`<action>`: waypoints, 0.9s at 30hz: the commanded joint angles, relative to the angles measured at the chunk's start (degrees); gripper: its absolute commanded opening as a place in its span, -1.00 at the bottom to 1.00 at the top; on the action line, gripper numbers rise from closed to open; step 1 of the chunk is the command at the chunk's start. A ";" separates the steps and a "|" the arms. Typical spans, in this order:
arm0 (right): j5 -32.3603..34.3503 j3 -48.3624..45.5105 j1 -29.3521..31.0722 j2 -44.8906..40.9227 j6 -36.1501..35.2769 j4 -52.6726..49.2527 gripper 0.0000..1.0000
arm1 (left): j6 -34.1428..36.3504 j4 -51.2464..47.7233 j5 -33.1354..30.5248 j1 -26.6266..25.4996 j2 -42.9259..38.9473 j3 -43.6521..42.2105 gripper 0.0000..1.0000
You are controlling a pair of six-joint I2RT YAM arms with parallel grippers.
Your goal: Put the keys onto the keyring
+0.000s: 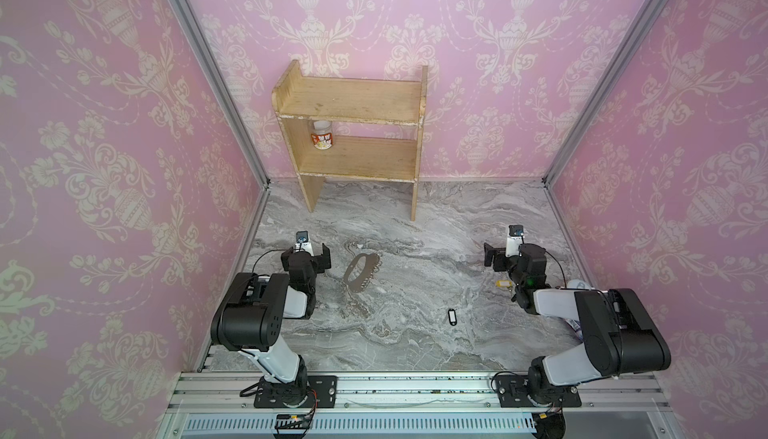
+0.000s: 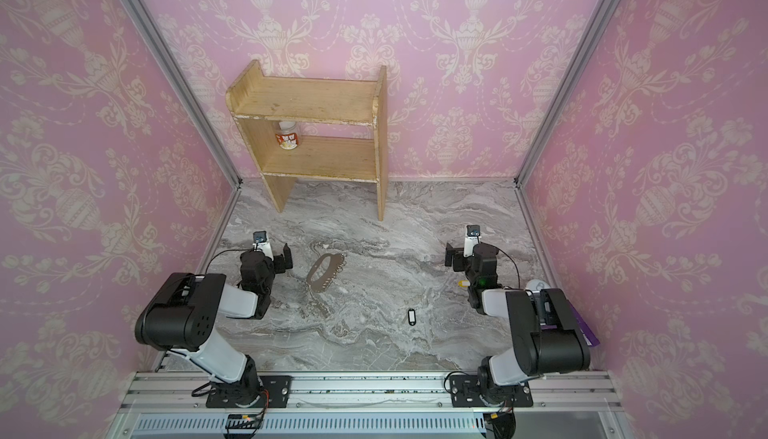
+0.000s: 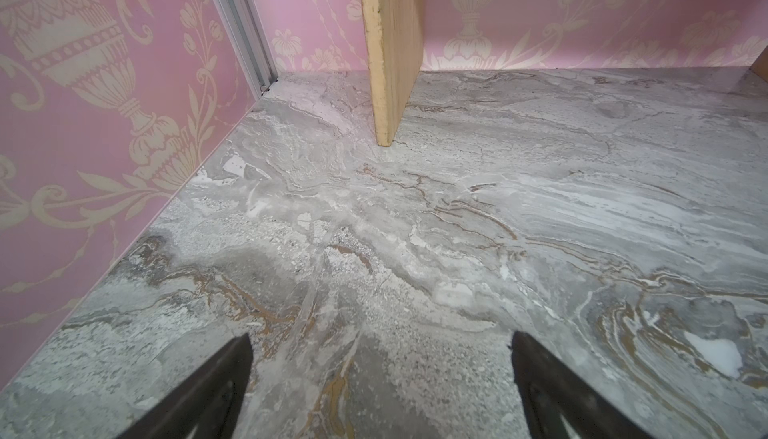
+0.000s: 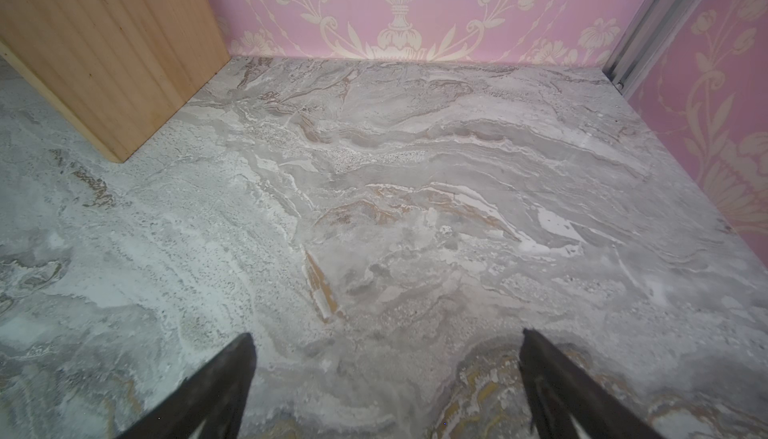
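L hand (image 3: 379,335) & R hand (image 4: 386,333): wide open (both empty).

The grey marble-patterned table (image 1: 415,345) carries a flat keyring plate (image 1: 360,271) left of the middle, a black key tag (image 1: 451,316) nearer the front, and a yellow key tag (image 1: 503,283) further right, all well apart. A wooden shelf (image 1: 353,102) stands against the back wall, with a jar (image 1: 321,135) on its lower board.
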 commanded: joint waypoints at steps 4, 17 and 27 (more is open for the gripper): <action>-0.98 5.03 -0.62 -2.56 1.44 -11.12 1.00 | 2.33 -3.18 -0.52 -1.09 -5.06 -0.07 0.99; 7.28 22.03 7.04 -11.91 5.97 -50.12 1.00 | -1.27 -62.36 2.44 -10.81 -18.13 24.36 0.99; 6.63 25.46 11.48 -15.92 7.72 -61.28 1.00 | -19.20 -75.47 10.21 -19.57 -12.84 27.49 0.97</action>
